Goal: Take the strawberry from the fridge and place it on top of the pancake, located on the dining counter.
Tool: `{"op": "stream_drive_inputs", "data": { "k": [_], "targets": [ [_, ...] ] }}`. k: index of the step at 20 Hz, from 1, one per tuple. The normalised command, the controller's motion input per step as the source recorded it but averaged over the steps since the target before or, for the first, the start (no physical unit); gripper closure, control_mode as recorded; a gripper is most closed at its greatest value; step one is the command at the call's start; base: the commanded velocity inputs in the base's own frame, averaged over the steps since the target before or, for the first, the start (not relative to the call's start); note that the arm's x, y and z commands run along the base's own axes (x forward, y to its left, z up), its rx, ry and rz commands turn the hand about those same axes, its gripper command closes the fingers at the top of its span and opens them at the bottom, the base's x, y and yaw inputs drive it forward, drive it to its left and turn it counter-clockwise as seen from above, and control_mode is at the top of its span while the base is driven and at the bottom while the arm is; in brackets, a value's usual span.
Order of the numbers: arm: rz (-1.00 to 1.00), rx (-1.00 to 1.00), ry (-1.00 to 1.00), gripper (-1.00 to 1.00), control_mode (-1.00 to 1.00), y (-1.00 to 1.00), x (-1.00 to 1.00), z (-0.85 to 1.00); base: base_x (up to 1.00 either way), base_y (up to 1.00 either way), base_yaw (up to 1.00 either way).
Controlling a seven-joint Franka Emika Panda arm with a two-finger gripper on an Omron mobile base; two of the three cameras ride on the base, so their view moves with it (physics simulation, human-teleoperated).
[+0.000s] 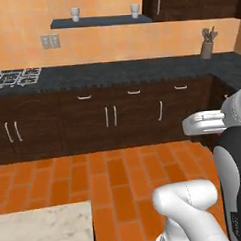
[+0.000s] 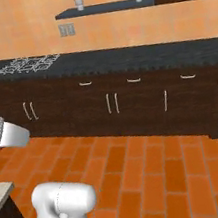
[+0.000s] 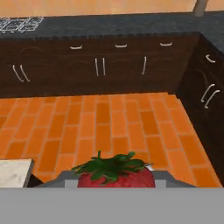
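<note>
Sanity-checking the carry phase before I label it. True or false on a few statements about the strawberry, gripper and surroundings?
1. The gripper holds the strawberry. True.
2. The strawberry's green leaves are missing. False: the leaves spread over its top in the hand view.
3. The floor is orange brick tile. True.
4. The strawberry sits on the pancake. False: it is at the gripper, above the floor.
5. Two cups stand on the wall shelf. True: one cup at its left, another cup at its right.
6. The wall cabinets are white. False: they are dark brown, under a black counter.
</note>
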Motion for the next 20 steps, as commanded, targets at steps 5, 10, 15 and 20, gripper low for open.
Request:
{"op": "stream_drive_inputs", "data": {
  "k": [5,10,15,20],
  "targets": [
    [0.00,0.00,0.00,1.00,1.00,0.00,0.00,0.00,0.00,0.34,0.83],
    [0.00,0.00,0.00,1.00,1.00,0.00,0.00,0.00,-0.24,0.08,0.82],
    [0.00,0.00,0.00,1.00,1.00,0.00,0.00,0.00,-0.51,0.00,0.85],
    [0.00,0.00,0.00,1.00,1.00,0.00,0.00,0.00,-0.44,0.09,0.88]
  ]
}}
